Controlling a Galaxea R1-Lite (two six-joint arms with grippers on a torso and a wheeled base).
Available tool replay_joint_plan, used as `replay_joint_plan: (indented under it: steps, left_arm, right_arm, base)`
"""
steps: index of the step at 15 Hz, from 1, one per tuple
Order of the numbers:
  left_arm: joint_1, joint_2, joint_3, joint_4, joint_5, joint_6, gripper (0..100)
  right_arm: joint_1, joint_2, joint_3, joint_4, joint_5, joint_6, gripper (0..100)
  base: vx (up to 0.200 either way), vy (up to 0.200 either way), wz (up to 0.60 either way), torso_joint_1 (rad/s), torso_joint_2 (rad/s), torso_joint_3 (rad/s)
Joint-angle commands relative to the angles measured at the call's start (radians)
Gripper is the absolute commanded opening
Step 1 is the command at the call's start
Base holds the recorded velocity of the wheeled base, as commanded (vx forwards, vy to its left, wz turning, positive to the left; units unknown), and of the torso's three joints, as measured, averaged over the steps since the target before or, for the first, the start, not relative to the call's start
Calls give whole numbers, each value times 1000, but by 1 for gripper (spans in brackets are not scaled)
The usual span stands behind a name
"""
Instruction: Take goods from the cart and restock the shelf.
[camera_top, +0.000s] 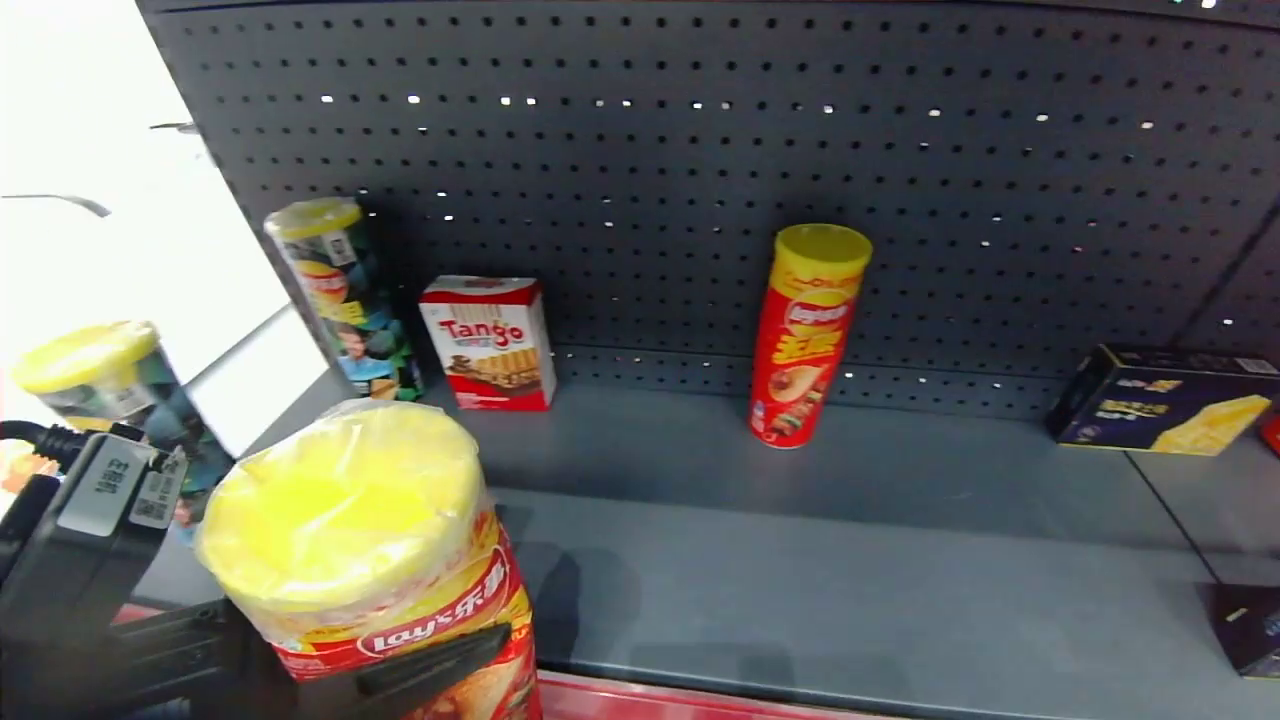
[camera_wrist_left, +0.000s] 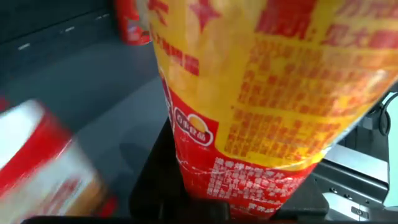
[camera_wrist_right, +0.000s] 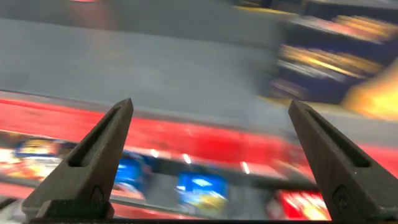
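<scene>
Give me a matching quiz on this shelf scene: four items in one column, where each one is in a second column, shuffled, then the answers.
Items:
1. wrapped chip can
2. red chip can
3. wafer box
4. dark blue box

Places:
A. lying flat at the right end of the shelf
B. clamped in the left gripper
C. standing upright alone, mid-shelf
D. beside the dark patterned can, at the shelf's left

Pairs: 1-B, 2-C, 3-D, 4-A.

Red-and-yellow chip can (camera_top: 370, 560), grey shelf (camera_top: 800, 560)
</scene>
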Motion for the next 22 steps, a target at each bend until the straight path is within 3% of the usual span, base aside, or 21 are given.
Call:
replay_joint_plan:
  steps: [1,18,19,20,22]
  left_arm:
    - [5,1,0,-1,1,-2,0]
    - [15,1,5,-2,8,-3,0]
    - [31,1,5,-4,5,-3,0]
    - [42,3,-6,-5,-1,-5,0]
    - [35,6,0,-9,-2,1,0]
  right_arm:
    - [1,1,0,0,-1,1,100]
    - [2,1,-5,3,11,-13,100]
    - [12,40,-100,3,63,-25,100]
    - [19,245,-293,25,140,-5,100]
    - [19,372,-400,19,158,27,100]
  base:
    - [0,0,0,0,0,0]
    - [0,0,-71,1,0,1]
    - [0,0,0,0,0,0]
    - [0,0,0,0,0,0]
    - [0,0,0,0,0,0]
